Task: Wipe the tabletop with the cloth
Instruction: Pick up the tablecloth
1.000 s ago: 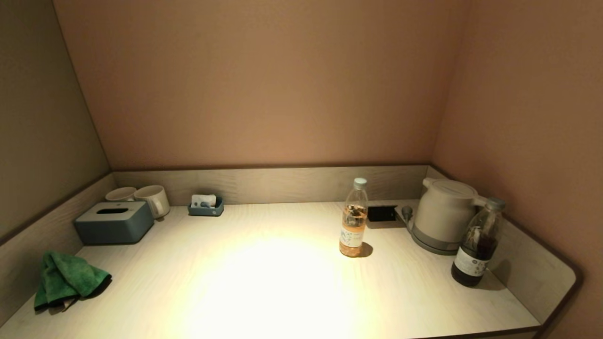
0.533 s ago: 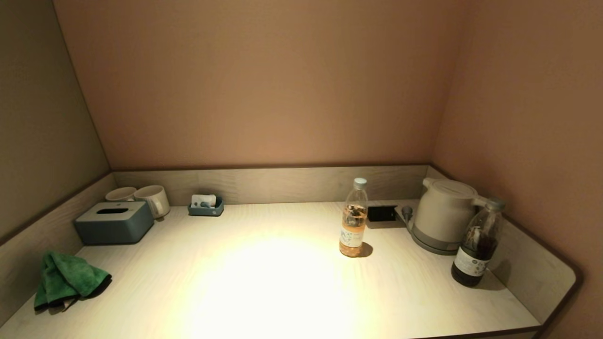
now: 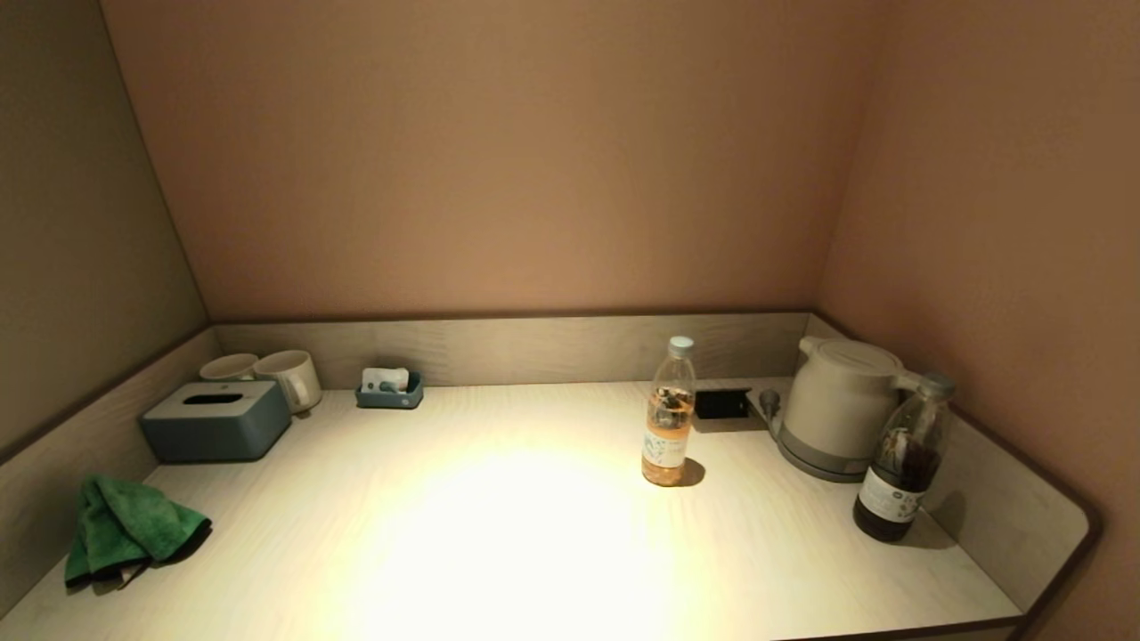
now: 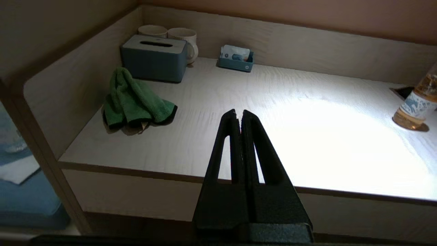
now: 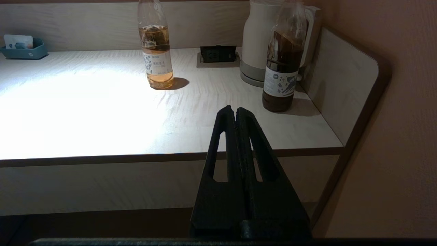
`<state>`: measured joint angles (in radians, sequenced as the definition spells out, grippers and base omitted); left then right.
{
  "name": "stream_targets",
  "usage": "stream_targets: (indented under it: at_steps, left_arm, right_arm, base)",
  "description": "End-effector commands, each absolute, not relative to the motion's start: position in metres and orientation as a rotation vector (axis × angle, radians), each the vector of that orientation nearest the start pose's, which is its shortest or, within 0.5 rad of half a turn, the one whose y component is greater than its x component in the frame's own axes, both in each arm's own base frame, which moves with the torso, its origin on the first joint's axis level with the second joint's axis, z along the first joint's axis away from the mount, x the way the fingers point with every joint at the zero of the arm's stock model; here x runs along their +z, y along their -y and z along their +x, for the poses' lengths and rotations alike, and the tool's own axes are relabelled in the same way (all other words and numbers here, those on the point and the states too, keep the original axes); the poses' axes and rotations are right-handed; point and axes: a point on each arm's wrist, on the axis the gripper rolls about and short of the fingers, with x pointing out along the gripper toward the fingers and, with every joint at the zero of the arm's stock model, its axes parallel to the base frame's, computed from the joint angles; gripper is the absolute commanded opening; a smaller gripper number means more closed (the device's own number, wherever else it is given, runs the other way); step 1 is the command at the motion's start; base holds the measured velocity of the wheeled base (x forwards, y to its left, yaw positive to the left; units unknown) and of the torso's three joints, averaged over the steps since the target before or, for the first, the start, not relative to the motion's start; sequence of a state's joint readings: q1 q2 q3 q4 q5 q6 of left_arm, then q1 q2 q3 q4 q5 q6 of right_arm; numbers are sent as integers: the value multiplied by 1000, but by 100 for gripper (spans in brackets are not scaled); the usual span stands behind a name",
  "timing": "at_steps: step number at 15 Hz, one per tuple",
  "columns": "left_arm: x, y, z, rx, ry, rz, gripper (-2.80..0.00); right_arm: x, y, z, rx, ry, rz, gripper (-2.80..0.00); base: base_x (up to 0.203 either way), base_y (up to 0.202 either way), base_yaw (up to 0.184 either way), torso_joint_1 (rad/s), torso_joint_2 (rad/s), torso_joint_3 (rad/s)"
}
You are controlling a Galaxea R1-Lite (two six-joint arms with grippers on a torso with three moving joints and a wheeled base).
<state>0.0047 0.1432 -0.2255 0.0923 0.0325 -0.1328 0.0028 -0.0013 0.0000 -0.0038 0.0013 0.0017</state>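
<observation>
Cloth (image 3: 129, 530) sits crumpled on the table (image 3: 499, 525), green, at the near-left corner against the left side panel, just in front of the tissue box (image 3: 216, 419). Untouched: neither gripper is near it.

Left gripper (image 4: 241, 115) hangs off the table's front edge, short of the surface, jaws pressed together, nothing between them. In its wrist view the cloth (image 4: 135, 100) lies ahead and off to one side, well apart from the tips.

Right gripper (image 5: 236, 111) is also held off the front edge, toward the right end, jaws pressed together, empty. Neither arm shows in the head view.

Everything else, placed from the tissue box:
- Two white mugs (image 3: 272, 374) right behind it, touching or nearly touching its back, against the rear panel.
- Small blue tray (image 3: 389, 392) with sachets to its right, along the rear panel, apart from the mugs.
- Clear bottle (image 3: 669, 414) with pale amber liquid and a white cap, far to its right, upright, standing clear of the rear panel.
- Recessed socket (image 3: 721, 403) just beyond that bottle, set into the table.
- White kettle (image 3: 837, 405) on its base, further right, in the back-right corner.
- Dark bottle (image 3: 899, 463) at the far right, upright, just in front of the kettle and near the right side panel.

Bright light patch covers the middle of the table, between the cloth side and the clear bottle.
</observation>
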Motion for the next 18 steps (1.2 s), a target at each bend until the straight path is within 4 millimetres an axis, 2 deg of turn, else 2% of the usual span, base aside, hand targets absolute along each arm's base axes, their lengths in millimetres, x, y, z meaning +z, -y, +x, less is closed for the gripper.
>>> stream_targets:
  at_steps: [1,3,4,7,9,12,15,18]
  left_arm:
    - [168,-2,13,126,-202,-206,-280]
    - [190,-5,47,237,-304,-280,-280]
    - [197,-6,75,302,-395,-305,-280]
    - [211,-17,142,480,-549,-357,-280]
    - [203,-33,199,618,-694,-357,-280]
    - [169,-61,269,771,-865,-350,-280]
    - [139,-85,307,860,-962,-347,-280]
    - [115,-107,318,905,-1054,-343,-280]
  right_arm:
    - [76,0,-23,5,5,2,-280]
    - [76,0,-23,5,5,2,-280]
    - [76,0,-23,5,5,2,-280]
    - [76,0,-23,5,5,2,-280]
    - [76,0,-23,5,5,2,-280]
    - [76,0,-23,5,5,2,-280]
    - [76,0,-23,5,5,2,-280]
    - [76,0,-23,4,5,2,-280]
  base:
    - [0,0,0,0,0,0]
    - [0,0,0,0,0,0]
    - [0,0,0,0,0,0]
    - [0,0,0,0,0,0]
    - [0,0,0,0,0,0]
    - [0,0,0,0,0,0]
    - [0,0,0,0,0,0]
    - [0,0,0,0,0,0]
